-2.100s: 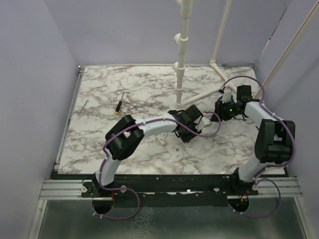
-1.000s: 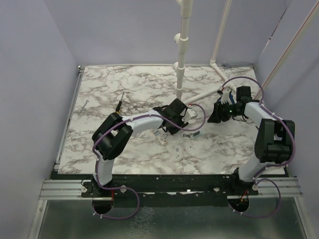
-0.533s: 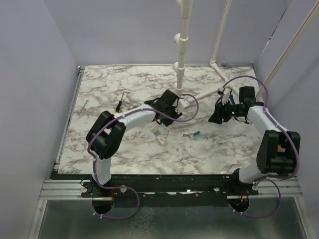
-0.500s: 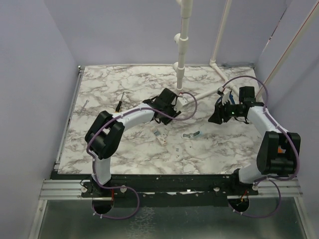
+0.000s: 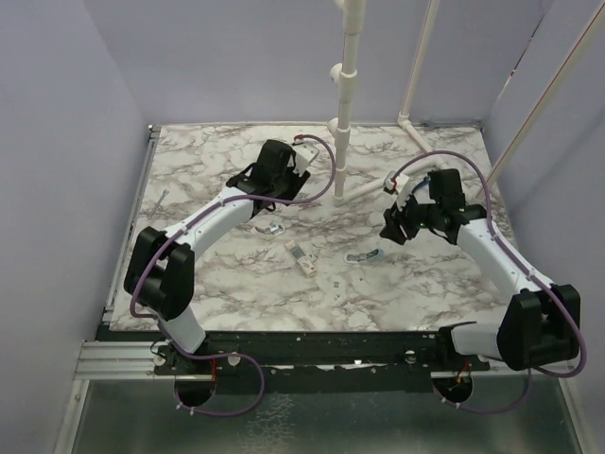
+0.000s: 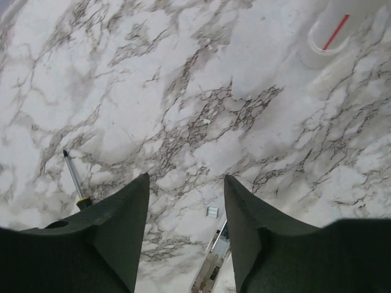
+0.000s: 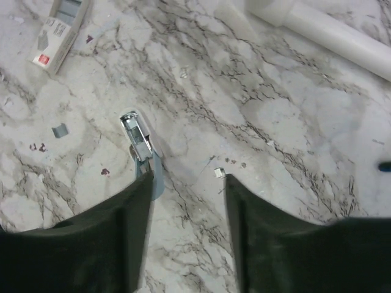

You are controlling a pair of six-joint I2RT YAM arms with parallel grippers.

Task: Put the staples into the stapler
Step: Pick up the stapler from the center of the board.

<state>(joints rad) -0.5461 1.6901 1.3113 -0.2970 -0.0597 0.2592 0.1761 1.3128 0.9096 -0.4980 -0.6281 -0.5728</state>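
The stapler (image 5: 364,255) lies on the marble table, right of centre. In the right wrist view the stapler (image 7: 139,143) shows a silvery open top and a light blue base. Its near end sits at the left fingertip of my right gripper (image 7: 188,177), which is open and empty above it. In the top view my right gripper (image 5: 392,230) hovers just right of the stapler. My left gripper (image 6: 186,178) is open and empty at the back left (image 5: 263,182). I see no clear staple strip. Small grey bits (image 7: 60,130) lie left of the stapler.
A small white oblong box (image 5: 302,257) (image 7: 61,30) lies left of the stapler. A yellow-handled screwdriver (image 6: 74,183) and a slim metal object (image 6: 211,268) lie under the left gripper. White pipes (image 5: 342,142) (image 7: 330,30) stand at the back.
My left arm has swung from the table's centre to the back left, uncovering the stapler. My right gripper has moved slightly left and up, just right of the stapler.
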